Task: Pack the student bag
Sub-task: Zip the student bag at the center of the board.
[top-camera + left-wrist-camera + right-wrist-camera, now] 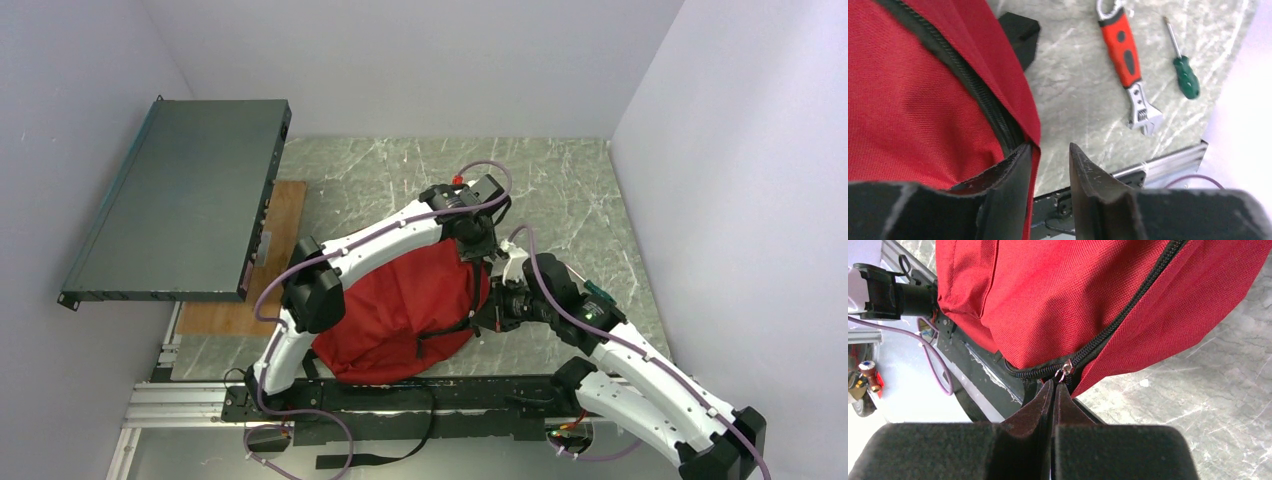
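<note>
One bag, two hand tools, two arms on one table.

On the table [400,165] lies one student bag [400,310], with one zip pull [1066,371] in sight. Two hand tools lie toward the table's right edge: one red-handled adjustable wrench [1128,65] and one green-handled screwdriver [1185,75]. At the left edge there is one wooden board [285,215], and one flat dark metal case [185,200] partly over it. Two arms work here, so there are two grippers: the left gripper [1049,147] and the right gripper [1054,385].
</note>
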